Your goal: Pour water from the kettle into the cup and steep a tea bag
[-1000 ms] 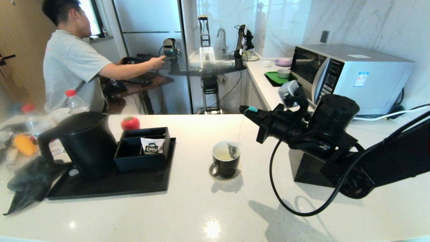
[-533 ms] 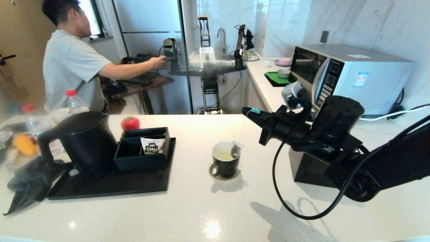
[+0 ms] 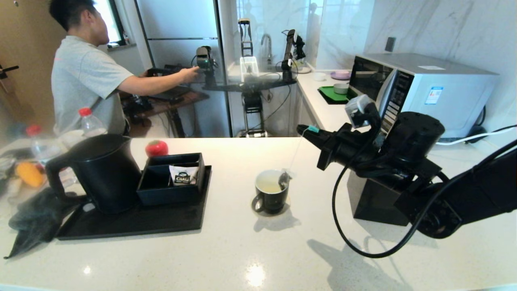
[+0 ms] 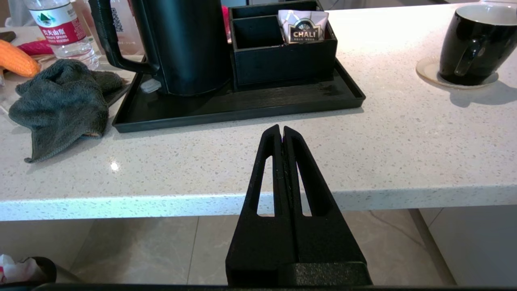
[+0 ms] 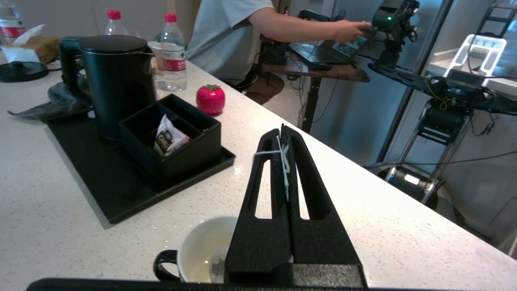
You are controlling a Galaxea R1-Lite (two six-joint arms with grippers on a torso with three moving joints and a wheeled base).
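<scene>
Translucent tea bag (image 3: 284,178) dangles over glossy cup (image 3: 271,194).

White speckled counter (image 3: 226,250) across the lower frame. At left, carrying a black tray (image 3: 133,222), a dark cloth (image 3: 34,222), bottles (image 3: 89,121); at centre a red strawberry-shaped object (image 3: 156,148), a coaster (image 3: 289,209) under the cup (image 3: 270,196); at right a black box (image 3: 375,202).

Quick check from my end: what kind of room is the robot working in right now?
Most likely a home-style kitchen used for robot trials: a microwave on the white stone counter, a sink tap beyond, and a person working at a desk.
</scene>
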